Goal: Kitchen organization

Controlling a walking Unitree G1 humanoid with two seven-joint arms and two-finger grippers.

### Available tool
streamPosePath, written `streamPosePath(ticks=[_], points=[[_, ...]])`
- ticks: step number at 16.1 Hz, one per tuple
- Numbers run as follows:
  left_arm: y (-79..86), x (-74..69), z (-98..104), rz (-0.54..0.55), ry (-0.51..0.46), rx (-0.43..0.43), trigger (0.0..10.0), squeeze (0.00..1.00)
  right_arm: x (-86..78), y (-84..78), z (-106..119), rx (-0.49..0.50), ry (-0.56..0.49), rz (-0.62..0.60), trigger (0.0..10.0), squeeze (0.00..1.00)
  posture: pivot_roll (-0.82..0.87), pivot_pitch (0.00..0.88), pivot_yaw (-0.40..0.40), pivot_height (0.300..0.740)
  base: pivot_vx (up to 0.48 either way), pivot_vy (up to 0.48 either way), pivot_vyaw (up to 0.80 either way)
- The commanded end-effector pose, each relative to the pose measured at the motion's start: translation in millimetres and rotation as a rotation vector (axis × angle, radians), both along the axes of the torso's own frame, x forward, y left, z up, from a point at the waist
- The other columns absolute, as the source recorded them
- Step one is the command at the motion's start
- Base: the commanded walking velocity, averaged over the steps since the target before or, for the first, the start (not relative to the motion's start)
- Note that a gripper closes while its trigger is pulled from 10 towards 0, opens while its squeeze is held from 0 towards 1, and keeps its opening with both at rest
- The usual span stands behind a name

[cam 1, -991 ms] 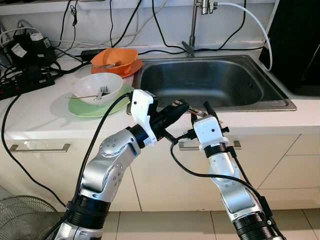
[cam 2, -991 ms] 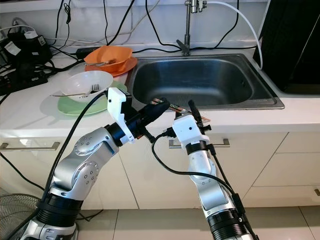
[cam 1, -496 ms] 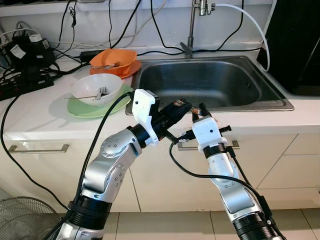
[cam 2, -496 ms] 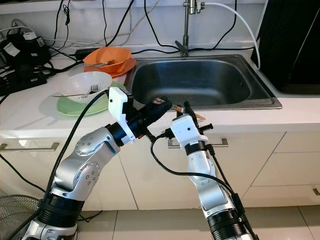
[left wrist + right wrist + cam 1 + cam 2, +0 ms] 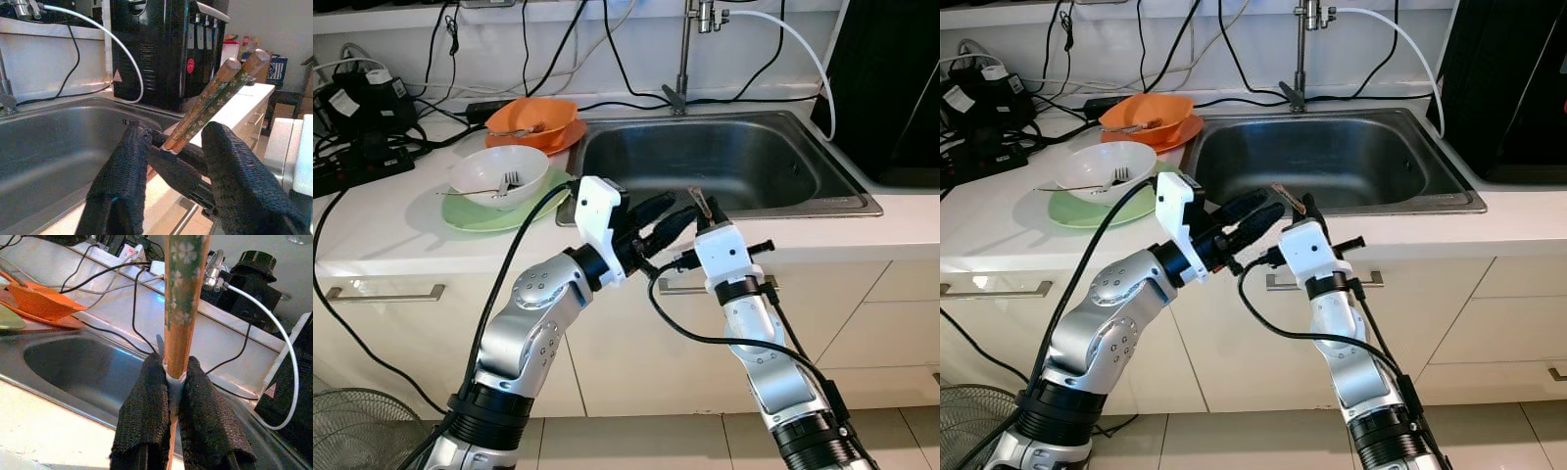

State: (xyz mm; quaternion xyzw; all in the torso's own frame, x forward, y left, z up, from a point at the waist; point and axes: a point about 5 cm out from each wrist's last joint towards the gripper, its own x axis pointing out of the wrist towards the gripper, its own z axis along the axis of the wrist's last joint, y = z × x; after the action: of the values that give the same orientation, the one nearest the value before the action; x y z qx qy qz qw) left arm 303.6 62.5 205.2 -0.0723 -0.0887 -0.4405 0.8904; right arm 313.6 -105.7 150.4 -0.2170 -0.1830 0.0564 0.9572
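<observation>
- Your left gripper (image 5: 674,217) is spread open, one finger either side of the chopsticks (image 5: 209,100), at the sink's (image 5: 803,201) front edge.
- Your right gripper (image 5: 168,389) pinches the chopsticks, holding them upright just beside the left gripper.

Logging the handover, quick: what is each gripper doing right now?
Left gripper: open, fingers apart beside the chopsticks.
Right gripper: shut on the pair of brown wooden chopsticks with green floral ends.
</observation>
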Motion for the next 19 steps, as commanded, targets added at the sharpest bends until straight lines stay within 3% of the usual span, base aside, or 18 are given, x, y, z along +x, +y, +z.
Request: streamPosePath(ticks=[1, 2, 4, 6, 19], points=[[4.9, 1.4, -3.8, 0.027, 0.005, 0.014, 10.0, 1.0, 1.3, -1.5, -1.1, 0.03, 0.017, -0.007, 0.0, 0.0, 0.01, 0.0, 0.069, 0.74, 0.0, 0.0, 0.0], [6.3, 2.2, -4.1, 0.04, 0.004, 0.013, 10.0, 1.0, 1.6, -2.3, -0.9, 0.04, 0.018, -0.012, 0.0, 0.0, 0.01, 0.0, 0.069, 0.74, 0.0, 0.0, 0.0], [16.1, 12.0, -5.1, 0.197, -0.026, 0.024, 10.0, 1.0, 3.8, -6.9, 1.9, 0.083, 0.022, -0.031, 0.0, 0.0, 0.01, 0.0, 0.069, 0.74, 0.0, 0.0, 0.0], [19.4, 14.1, -9.8, 0.241, -0.035, 0.05, 10.0, 0.0, 7.1, -12.0, 4.0, 0.111, 0.025, -0.054, 0.0, 0.0, 0.01, 0.0, 0.069, 0.74, 0.0, 0.0, 0.0], [23.0, 15.3, -12.2, 0.276, -0.027, 0.03, 10.0, 0.0, 10.7, -17.4, 7.1, 0.113, 0.018, -0.069, 0.0, 0.0, 0.01, 0.0, 0.067, 0.74, 0.0, 0.0, 0.0]])
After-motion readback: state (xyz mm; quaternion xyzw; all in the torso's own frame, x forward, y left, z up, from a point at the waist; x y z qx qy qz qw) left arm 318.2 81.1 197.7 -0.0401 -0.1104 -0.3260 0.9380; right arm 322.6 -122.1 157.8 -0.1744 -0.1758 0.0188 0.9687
